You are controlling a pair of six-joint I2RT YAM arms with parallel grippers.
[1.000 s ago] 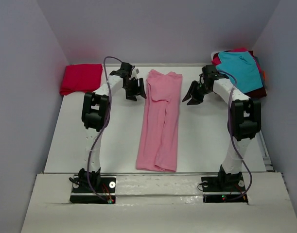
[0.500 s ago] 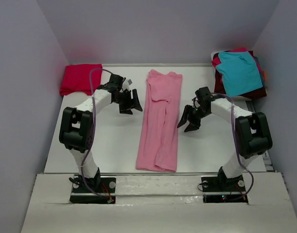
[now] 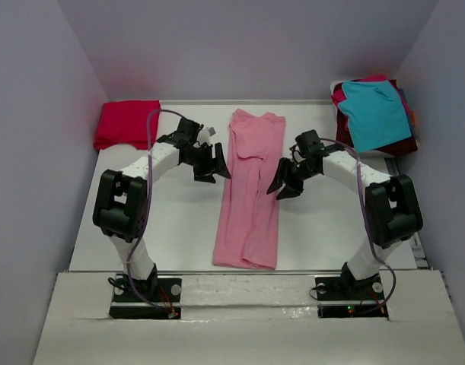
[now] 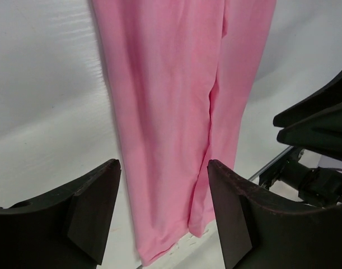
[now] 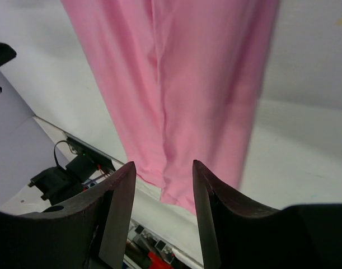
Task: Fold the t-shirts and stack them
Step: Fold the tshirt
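A pink t-shirt (image 3: 250,190), folded lengthwise into a long strip, lies down the middle of the white table. It also shows in the left wrist view (image 4: 182,106) and the right wrist view (image 5: 176,89). My left gripper (image 3: 214,165) is open and empty just left of the strip's upper half. My right gripper (image 3: 282,182) is open and empty at the strip's right edge, near its middle. A folded red t-shirt (image 3: 126,123) lies at the back left. A pile of unfolded shirts with a teal one on top (image 3: 374,114) sits at the back right.
Grey walls enclose the table on three sides. The table's near edge (image 3: 247,271) runs just past the strip's lower end, with both arm bases (image 3: 144,293) below it.
Both grippers have moved toward the strip's near end, and the right one has also moved inward. The right gripper now reaches the strip's right edge. The shirt has not moved.
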